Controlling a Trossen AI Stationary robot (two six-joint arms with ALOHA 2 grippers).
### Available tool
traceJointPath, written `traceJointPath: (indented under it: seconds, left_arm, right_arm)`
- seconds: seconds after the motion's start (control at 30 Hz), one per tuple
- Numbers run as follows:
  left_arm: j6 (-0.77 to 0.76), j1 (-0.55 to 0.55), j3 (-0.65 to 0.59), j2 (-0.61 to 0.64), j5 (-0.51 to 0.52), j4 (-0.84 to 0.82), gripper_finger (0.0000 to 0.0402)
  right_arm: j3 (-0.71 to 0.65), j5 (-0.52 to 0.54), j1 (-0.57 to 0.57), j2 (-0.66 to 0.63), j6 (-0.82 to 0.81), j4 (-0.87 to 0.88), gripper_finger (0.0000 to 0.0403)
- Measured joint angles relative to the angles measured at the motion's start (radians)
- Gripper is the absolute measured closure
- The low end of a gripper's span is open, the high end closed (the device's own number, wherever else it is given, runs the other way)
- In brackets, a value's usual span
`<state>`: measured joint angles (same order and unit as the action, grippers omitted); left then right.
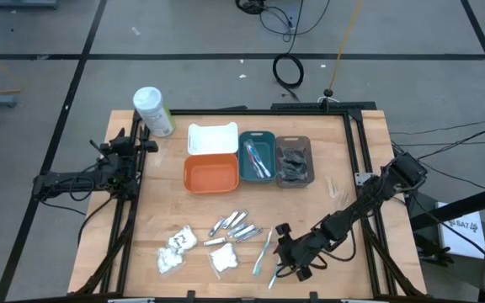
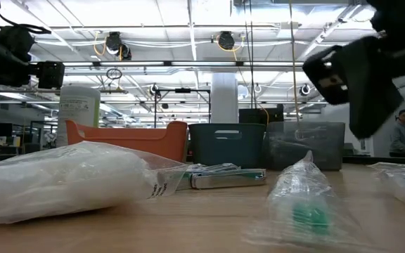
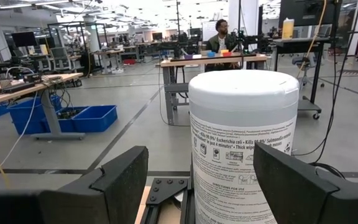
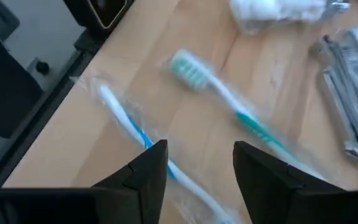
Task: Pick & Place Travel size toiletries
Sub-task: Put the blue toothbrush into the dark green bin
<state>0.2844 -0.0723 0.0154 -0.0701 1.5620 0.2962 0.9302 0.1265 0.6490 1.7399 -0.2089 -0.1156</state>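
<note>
- Right gripper point(image 4: 194, 165) hovers over the blue toothbrush point(image 4: 129, 127), fingers spread, nothing held: reaching to pick.
- Next: drop, straddle the handle, close.
- Left gripper point(image 3: 194, 180) waits by the bottle point(image 3: 244, 143), fingers apart.

Two dark jointed arms; black blocky right hand point(image 4: 194, 163) (matte, wedge-shaped fingers point(image 4: 143, 171)); left hand point(image 3: 194, 180) alike.

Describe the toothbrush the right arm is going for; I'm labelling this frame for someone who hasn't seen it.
Start at the wooden table's near edge, below the teal rectangular tray. The right gripper hovers there, fingers open, over two clear-wrapped toothbrushes. The blue-and-white toothbrush lies directly ahead of the fingers; its neighbour, the green-bristled toothbrush, lies closer to the silvery tubes.
</note>
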Motion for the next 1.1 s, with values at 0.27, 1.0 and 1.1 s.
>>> traceJointPath:
  seconds: [0.27, 1.0, 1.1]
  left_arm:
    - [0.000, 0.000, 0.000, 0.000, 0.000, 0.000, 0.0117]
    - [0.000, 0.000, 0.000, 0.000, 0.000, 0.000, 0.0117]
    - [0.000, 0.000, 0.000, 0.000, 0.000, 0.000, 0.0117]
  right_arm:
    - [0.001, 0.001, 0.007, 0.064, 0.012, 0.013, 0.0231]
    - [0.006, 0.080, -0.076, 0.046, -0.375, 0.339, 0.0243]
    - [0.006, -0.001, -0.071, 0.047, -0.397, 0.340, 0.0243]
